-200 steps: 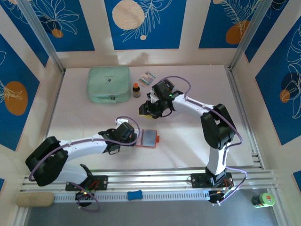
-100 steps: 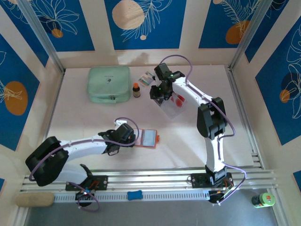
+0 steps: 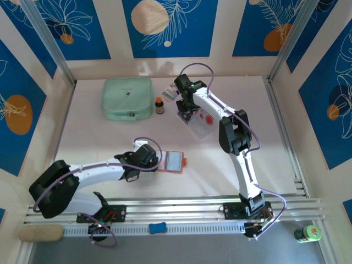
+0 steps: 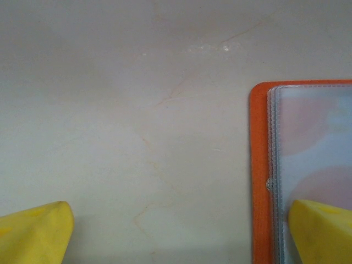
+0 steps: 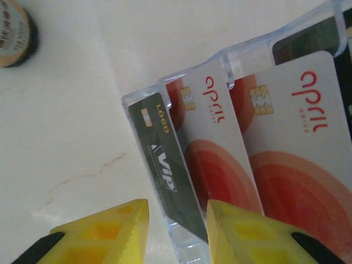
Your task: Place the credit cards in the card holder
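- We are seeing the right pincer [image 5: 176, 231] hanging over the cards [image 5: 231, 165] at the far middle. Its tips are partly open, and the dark card [image 5: 165, 159] is sitting between them, not pinched yet.
- The cards are standing packed in a clear tray [image 5: 242, 60]. We are thinking the tips may grab the tray edge along with the card, and then the whole tray could be lifting, tipping and spilling.
- The dark card is leaning right against a red one. Two cards could be coming out together, or the thin card could be slipping out of the pinch.
- A small bottle [image 5: 14, 33] is standing just left of the cards. A wide swing could be knocking it over.
- The holder [image 4: 308, 165] is lying open at the near middle. The left pincer [image 4: 179, 236] is gaping wide and holding nothing, with one tip over the holder. If nothing is pressing down, the holder could be sliding when a card is pushed in.
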You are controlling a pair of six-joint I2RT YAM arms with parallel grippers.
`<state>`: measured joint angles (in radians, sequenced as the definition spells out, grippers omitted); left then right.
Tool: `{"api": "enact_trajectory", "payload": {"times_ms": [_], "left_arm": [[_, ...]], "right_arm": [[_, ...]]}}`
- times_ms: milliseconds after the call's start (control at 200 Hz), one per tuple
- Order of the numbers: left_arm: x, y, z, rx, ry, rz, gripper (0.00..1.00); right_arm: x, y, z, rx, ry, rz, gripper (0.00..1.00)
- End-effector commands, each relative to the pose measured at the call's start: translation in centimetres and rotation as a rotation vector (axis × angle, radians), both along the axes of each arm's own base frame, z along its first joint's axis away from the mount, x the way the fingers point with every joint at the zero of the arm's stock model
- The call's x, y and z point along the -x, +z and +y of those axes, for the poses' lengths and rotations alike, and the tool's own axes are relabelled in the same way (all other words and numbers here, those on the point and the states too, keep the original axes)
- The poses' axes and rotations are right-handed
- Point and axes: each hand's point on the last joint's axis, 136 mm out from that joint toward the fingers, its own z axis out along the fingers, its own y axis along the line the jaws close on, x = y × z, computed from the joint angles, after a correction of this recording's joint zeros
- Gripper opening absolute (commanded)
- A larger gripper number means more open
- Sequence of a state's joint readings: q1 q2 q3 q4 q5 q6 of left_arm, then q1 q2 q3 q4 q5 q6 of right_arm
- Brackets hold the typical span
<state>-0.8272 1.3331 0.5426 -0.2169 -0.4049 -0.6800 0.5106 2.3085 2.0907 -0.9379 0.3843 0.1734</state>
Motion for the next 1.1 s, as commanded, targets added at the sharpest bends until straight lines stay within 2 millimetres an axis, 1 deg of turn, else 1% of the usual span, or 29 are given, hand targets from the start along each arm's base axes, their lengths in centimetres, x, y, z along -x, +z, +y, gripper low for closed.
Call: {"api": "enact_trajectory", "payload": {"times_ms": [0, 240, 350, 440, 610, 755, 870, 1095], "left_arm": [[0.0, 0.3, 0.5, 0.005, 0.025, -0.006, 1.00], [-0.1, 0.4, 0.5, 0.006, 0.025, -0.008, 1.00], [-0.1, 0.5, 0.5, 0.007, 0.026, -0.009, 1.00], [-0.1, 0.4, 0.5, 0.005, 0.026, -0.007, 1.00], [-0.1, 0.5, 0.5, 0.007, 0.026, -0.011, 1.00], [-0.1, 0.5, 0.5, 0.008, 0.026, -0.010, 1.00], [-0.1, 0.6, 0.5, 0.010, 0.025, -0.013, 1.00], [-0.2, 1.1, 0.3, 0.017, 0.021, -0.017, 1.00]], "right_arm": [[-0.1, -0.3, -0.1, 0.049, 0.027, 0.005, 0.33], [-0.2, -1.9, 0.5, 0.061, 0.046, 0.034, 0.31], [-0.1, -2.1, 0.6, 0.057, 0.049, 0.041, 0.30], [0.0, -2.1, 0.6, 0.053, 0.053, 0.043, 0.26], [0.1, -1.8, 0.7, 0.047, 0.065, 0.046, 0.13], [0.3, -1.4, 0.8, 0.041, 0.074, 0.043, 0.08], [0.3, -0.7, 0.9, 0.030, 0.092, 0.031, 0.06], [0.3, 1.7, 1.1, 0.015, 0.117, -0.015, 0.00]]}}
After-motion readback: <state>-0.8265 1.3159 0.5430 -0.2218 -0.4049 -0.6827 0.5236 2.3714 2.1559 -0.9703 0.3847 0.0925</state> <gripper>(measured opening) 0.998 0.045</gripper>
